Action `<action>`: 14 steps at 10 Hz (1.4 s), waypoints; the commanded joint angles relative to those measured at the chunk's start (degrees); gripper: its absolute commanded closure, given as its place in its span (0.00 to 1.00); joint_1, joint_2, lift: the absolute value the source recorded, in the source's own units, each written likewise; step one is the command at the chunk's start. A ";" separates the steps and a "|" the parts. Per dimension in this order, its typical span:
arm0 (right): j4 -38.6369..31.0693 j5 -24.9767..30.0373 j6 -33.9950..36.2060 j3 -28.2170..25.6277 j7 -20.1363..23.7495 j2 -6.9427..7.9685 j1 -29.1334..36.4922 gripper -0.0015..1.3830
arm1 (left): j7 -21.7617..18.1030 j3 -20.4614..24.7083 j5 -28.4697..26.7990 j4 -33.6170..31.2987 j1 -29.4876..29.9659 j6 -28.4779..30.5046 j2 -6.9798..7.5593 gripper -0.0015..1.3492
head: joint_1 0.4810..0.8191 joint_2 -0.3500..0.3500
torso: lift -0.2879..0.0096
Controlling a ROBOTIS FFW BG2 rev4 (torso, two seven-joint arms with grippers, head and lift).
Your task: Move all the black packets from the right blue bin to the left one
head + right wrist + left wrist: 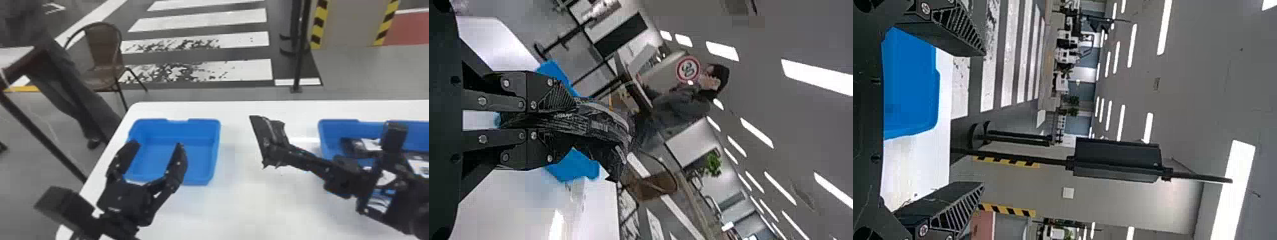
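In the head view my right gripper [282,156] is shut on a black packet [260,132], held up between the two bins. The right wrist view has that packet [601,122] pinched in the right gripper [571,122]. My left gripper [156,145] is open over the near left part of the left blue bin [175,161], whose bare floor shows. Open fingers of the left gripper [983,118] appear in the left wrist view, with a blue bin [910,85] beyond. Packets with white labels [372,144] lie in the right blue bin [338,124], partly hidden by the right arm.
Both bins stand on a white table [242,198], a strip of tabletop between them. Beyond its far edge are a brown chair [103,48] and a dark pole [300,54]. The right arm crosses the near side of the right bin.
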 commanded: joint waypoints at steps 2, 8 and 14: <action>-1.72 -2.31 0.62 7.11 -0.03 -1.03 -0.77 0.76 | -3.80 -0.93 6.14 -2.93 -4.48 17.95 1.05 0.08 | 0.63 0.91 | 0.50; -2.98 -5.16 1.18 13.74 -0.64 -1.91 -1.06 0.76 | -9.43 3.76 21.22 -2.79 -8.70 36.37 0.09 0.08 | 0.63 0.93 | 0.50; -2.00 -6.08 1.74 15.22 -1.00 -2.08 -1.76 0.76 | -9.25 2.73 23.85 -2.79 -8.70 38.76 0.17 0.15 | 0.63 0.94 | 0.50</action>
